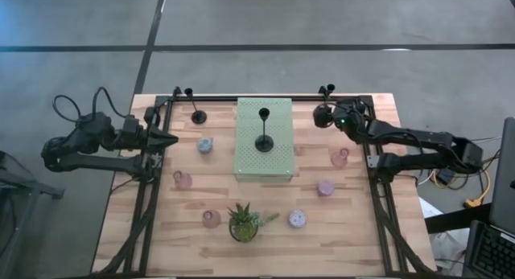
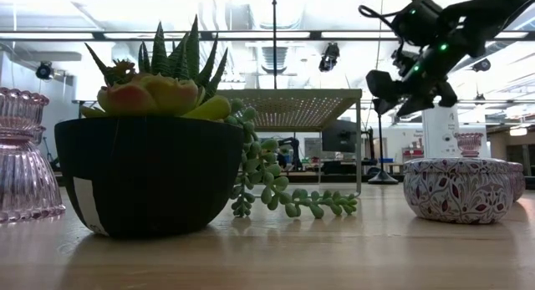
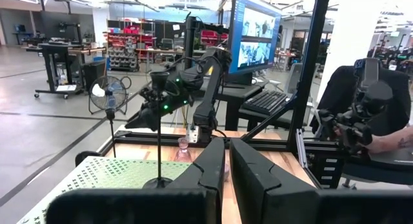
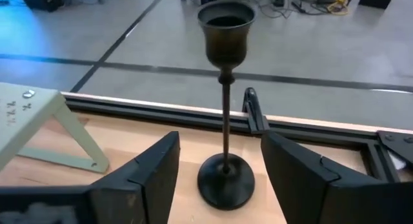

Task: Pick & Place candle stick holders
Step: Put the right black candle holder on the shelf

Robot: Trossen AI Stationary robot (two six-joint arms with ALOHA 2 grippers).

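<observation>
Right arm is reaching in from the table's right edge, forearm stretched toward the far rail, and the right gripper (image 1: 324, 115) hangs above the back right part of the table with its fingers partly open, holding nothing. In the right wrist view those two dark fingers (image 4: 151, 172) sit either side of a tall black candle stick holder (image 4: 224, 101), which stands upright on its round base just ahead of them, clear of both pads, close to the black frame rail (image 4: 193, 117). Over on the other side, the left arm lies folded along the table's left edge, left gripper (image 1: 167, 140) pointing inward, its fingers pressed together with only a thin slit between them, carrying nothing. A second black holder (image 1: 263, 130) stands upright on the green perforated stand (image 1: 282, 162) at the table's middle, and a third (image 1: 198, 112) stands on the wood near the far left corner. The squat pastel cups are scattered across the boards: a blue one (image 1: 205, 145) beside the stand, pink ones at (image 1: 183, 179), (image 1: 211, 219) and (image 1: 339, 157), lilac at (image 1: 325, 187) and (image 1: 297, 219). The potted plant (image 1: 244, 223) sits near the front edge.
</observation>
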